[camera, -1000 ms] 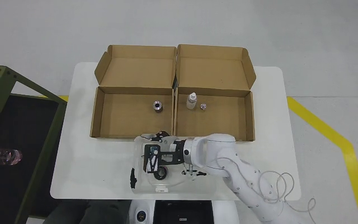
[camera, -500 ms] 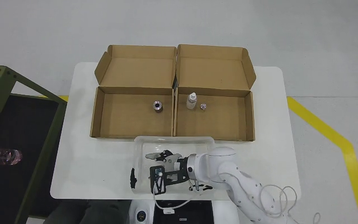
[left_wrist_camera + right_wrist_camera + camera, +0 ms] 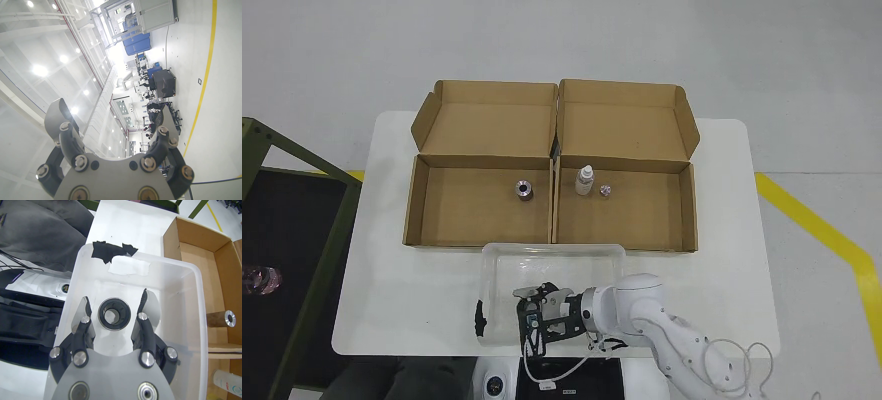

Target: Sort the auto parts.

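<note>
Two tools stand spread. Your right tool (image 3: 115, 296) hangs over the clear plastic tub (image 3: 552, 247) at the near edge of the white counter (image 3: 402, 290). Its fingers sit either side of the black ring-shaped bearing (image 3: 126, 313) on the tub floor, apart from it. Your left tool (image 3: 112, 106) holds nothing. Toward the far edge, the left cardboard box (image 3: 462, 215) holds a grey metal cylinder (image 3: 523, 188). The right cardboard box (image 3: 642, 215) holds a white bottle (image 3: 585, 179) and a small metal part (image 3: 606, 190).

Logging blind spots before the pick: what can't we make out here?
Ring: top view, blends into the right gripper above it.
Bottle: right wrist view, cut off by the frame edge.
Small part beside the bottle: top view, too small to identify.
</note>
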You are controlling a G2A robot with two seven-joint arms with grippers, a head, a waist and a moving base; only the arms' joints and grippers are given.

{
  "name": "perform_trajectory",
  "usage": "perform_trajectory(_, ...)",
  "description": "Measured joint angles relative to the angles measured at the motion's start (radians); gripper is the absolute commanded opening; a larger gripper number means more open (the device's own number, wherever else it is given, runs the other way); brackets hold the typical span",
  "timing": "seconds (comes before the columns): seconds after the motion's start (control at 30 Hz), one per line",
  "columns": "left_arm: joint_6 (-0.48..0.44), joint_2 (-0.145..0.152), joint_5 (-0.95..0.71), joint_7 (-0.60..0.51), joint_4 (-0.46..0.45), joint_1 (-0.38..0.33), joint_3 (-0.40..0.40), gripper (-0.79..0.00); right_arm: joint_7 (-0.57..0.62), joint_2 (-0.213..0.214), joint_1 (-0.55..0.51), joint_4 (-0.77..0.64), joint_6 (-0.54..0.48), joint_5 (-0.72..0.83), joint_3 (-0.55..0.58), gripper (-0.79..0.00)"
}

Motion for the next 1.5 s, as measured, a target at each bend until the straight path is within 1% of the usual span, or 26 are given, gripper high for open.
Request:
perform_trajectory(0.13,0.000,0.000,0.000,0.000,0.000,0.000,0.000,0.000,-0.008,0.003,0.005,0.013,0.013,-0.010,-0.002,-0.286)
perform_trajectory(0.47,0.000,0.000,0.000,0.000,0.000,0.000,0.000,0.000,-0.014,0.003,0.042,0.066,0.035,-0.023,-0.029,-0.299)
perform_trajectory(0.7,0.000,0.000,0.000,0.000,0.000,0.000,0.000,0.000,-0.010,-0.002,0.074,0.102,0.034,-0.014,-0.058,-0.320)
perform_trajectory(0.77,0.000,0.000,0.000,0.000,0.000,0.000,0.000,0.000,-0.009,-0.005,0.086,0.119,0.036,-0.010,-0.069,-0.342)
perform_trajectory(0.87,0.000,0.000,0.000,0.000,0.000,0.000,0.000,0.000,-0.006,-0.010,0.104,0.145,0.040,-0.005,-0.088,-0.394)
perform_trajectory(0.97,0.000,0.000,0.000,0.000,0.000,0.000,0.000,0.000,-0.005,-0.016,0.120,0.162,0.046,0.008,-0.106,-0.416)
perform_trajectory(1.0,0.000,0.000,0.000,0.000,0.000,0.000,0.000,0.000,-0.004,-0.017,0.124,0.166,0.048,0.012,-0.110,-0.440)
perform_trajectory(1.17,0.000,0.000,0.000,0.000,0.000,0.000,0.000,0.000,-0.006,-0.023,0.146,0.183,0.051,0.044,-0.120,-0.631)
perform_trajectory(1.2,0.000,0.000,0.000,0.000,0.000,0.000,0.000,0.000,-0.009,-0.023,0.149,0.184,0.049,0.052,-0.121,-0.674)
perform_trajectory(1.23,0.000,0.000,0.000,0.000,0.000,0.000,0.000,0.000,-0.011,-0.024,0.152,0.185,0.048,0.059,-0.121,-0.748)
perform_trajectory(1.27,0.000,0.000,0.000,0.000,0.000,0.000,0.000,0.000,-0.013,-0.024,0.156,0.186,0.047,0.067,-0.121,-0.785)
perform_trajectory(1.5,0.000,0.000,0.000,0.000,0.000,0.000,0.000,0.000,-0.023,-0.024,0.172,0.178,0.041,0.111,-0.116,-0.785)
